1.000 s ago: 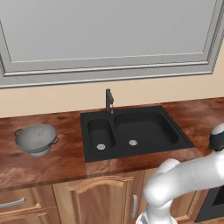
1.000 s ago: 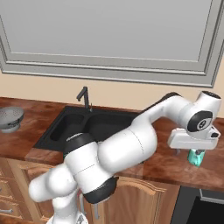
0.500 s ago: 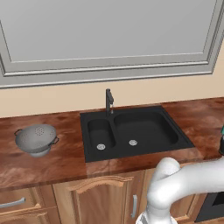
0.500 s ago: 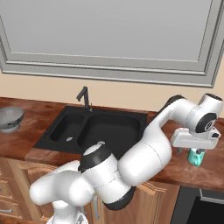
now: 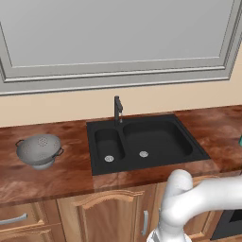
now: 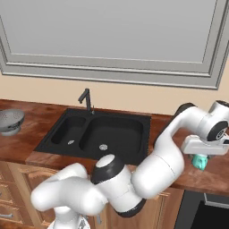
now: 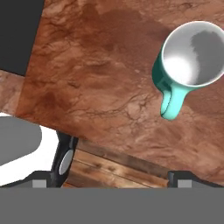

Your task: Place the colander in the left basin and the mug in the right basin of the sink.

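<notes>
The teal mug point(image 7: 188, 61) stands upright on the brown counter, its white inside showing and its handle pointing toward the counter's front edge. My gripper point(image 7: 121, 173) hovers open above the counter beside it, nothing between its fingers. From the right base view the hand hangs just over the mug point(image 6: 200, 162), right of the sink point(image 6: 96, 134). The grey colander point(image 5: 38, 150) sits on the counter left of the black sink point(image 5: 142, 142). The narrow left basin point(image 5: 106, 141) and the wide right basin point(image 5: 160, 136) hold nothing.
A black faucet point(image 5: 117, 109) rises behind the basin divider. Wooden cabinet doors point(image 5: 108, 217) run under the counter, and a window frame point(image 5: 118, 71) spans the wall above. In the hand view, the counter's front edge point(image 7: 113, 153) lies close below the mug.
The arm has swung further right and its elbow has dropped lower; the hand has shifted slightly right above the mug. Colander, mug and sink have not moved.
</notes>
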